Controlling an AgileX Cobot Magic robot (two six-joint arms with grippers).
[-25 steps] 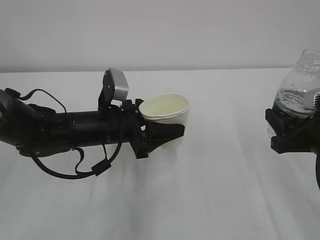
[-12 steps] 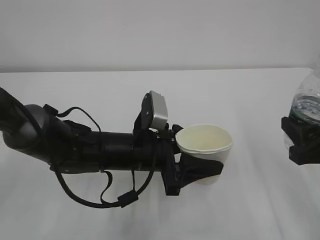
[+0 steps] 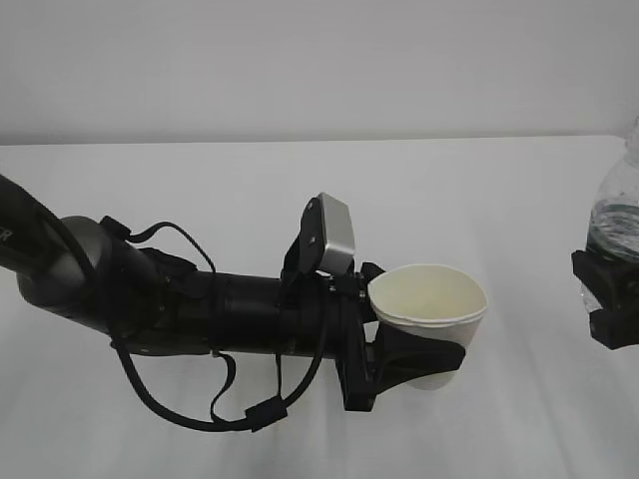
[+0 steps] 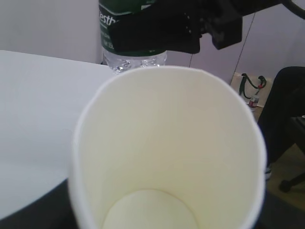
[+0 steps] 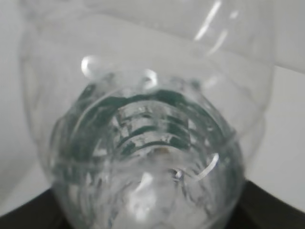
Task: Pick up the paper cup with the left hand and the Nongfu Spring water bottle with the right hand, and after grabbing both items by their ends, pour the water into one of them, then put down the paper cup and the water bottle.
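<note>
Carried rightward since earlier, the white tapered paper cup [image 3: 429,317], upright in the left hand [image 3: 404,354]'s jaws, nears the clear ribbed plastic bottle [image 3: 619,215] clamped upright by the right hand [image 3: 611,307].

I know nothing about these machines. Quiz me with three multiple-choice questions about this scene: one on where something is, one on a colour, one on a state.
1. Where is the small white tapered paper cup?
A. Lying on the table
B. Gripped by the black left hand
C. Stacked on the bottle

2. What colour is the label band on the clear ribbed plastic water bottle?
A. Dark green
B. Red
C. Yellow

3. What state is the cup's inside in?
A. Full of water
B. Crushed flat
C. Empty

Answers:
1 B: the exterior view shows black fingers clasping its side, clear of the white table.
2 A: the left wrist view shows green with white lettering.
3 C: the left wrist view looks down to a bare cream bottom.
</note>
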